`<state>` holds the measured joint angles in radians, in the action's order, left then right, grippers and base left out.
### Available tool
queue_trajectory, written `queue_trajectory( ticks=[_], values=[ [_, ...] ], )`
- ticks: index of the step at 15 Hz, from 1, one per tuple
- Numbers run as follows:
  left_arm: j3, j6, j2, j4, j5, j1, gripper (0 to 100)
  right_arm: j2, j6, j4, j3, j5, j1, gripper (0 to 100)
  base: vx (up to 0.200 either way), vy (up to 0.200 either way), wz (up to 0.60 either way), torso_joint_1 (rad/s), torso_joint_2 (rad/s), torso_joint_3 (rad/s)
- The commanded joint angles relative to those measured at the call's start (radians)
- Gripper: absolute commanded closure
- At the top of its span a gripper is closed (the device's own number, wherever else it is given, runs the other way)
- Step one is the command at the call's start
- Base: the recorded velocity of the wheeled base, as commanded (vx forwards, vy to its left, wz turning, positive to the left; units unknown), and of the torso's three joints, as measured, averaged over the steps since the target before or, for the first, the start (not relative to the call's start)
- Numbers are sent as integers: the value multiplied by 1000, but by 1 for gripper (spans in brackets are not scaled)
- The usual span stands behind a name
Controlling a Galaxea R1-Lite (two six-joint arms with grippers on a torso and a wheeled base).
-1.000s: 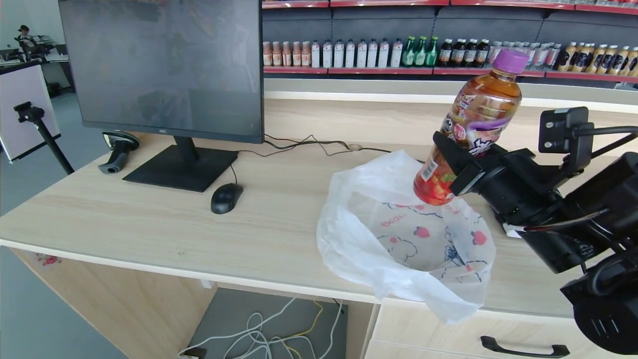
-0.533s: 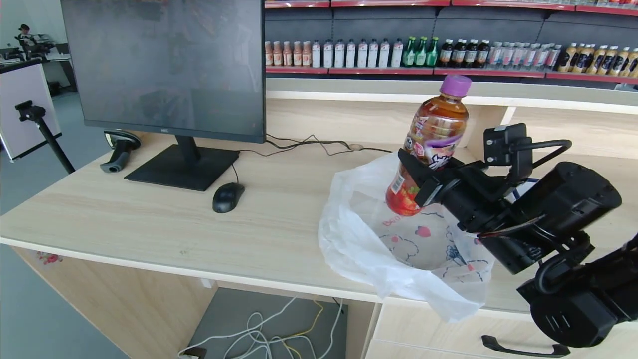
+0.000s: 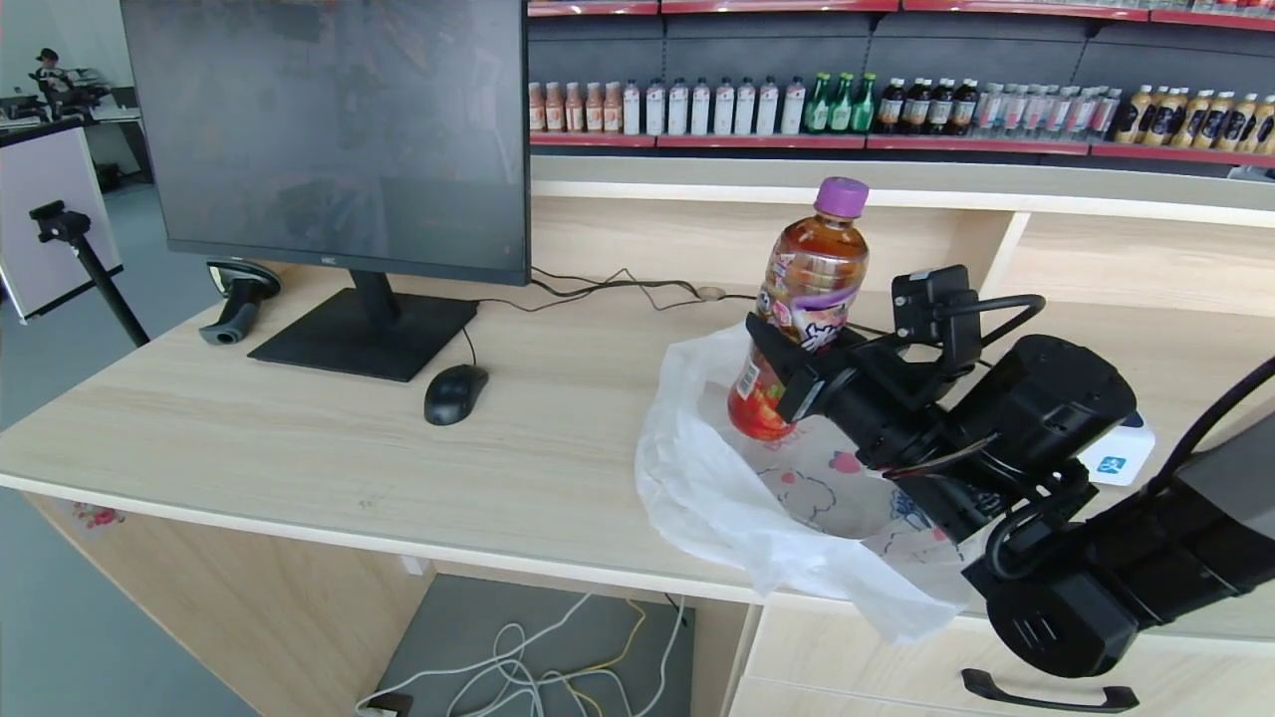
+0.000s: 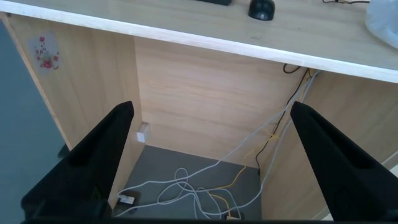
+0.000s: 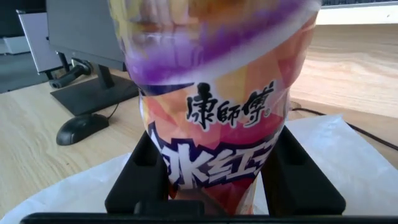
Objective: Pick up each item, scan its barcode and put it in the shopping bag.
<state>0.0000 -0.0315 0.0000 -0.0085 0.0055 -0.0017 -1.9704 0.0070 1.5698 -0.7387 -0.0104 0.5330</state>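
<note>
Right jaws clamp the bottle point(image 3: 802, 299) nearly upright, bag point(image 3: 697, 478) just below them; left jaws spread, empty. Bagging not yet done (scan status cannot be told).

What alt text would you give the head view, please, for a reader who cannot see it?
The right gripper holds a purple-capped drink bottle nearly upright over the open white shopping bag on a light wooden counter. To the left stand a dark monitor, a black mouse and a handheld scanner.

The bottle point(image 3: 807, 289) sits in the right claw point(image 3: 789, 370) over the shopping bag point(image 3: 712, 498).
</note>
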Motion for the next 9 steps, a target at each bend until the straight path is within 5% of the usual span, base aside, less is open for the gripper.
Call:
queue_trajectory(
  ticks=[1, 9],
  values=[
    [0, -1, 0, -1, 1, 0, 0, -31, 2, 1, -18, 0, 2, 100, 0, 0, 0, 0, 0, 0],
    [0, 1, 0, -2, 1, 0, 0, -110, 22, 1, -41, 0, 2, 100, 0, 0, 0, 0, 0, 0]
  ],
)
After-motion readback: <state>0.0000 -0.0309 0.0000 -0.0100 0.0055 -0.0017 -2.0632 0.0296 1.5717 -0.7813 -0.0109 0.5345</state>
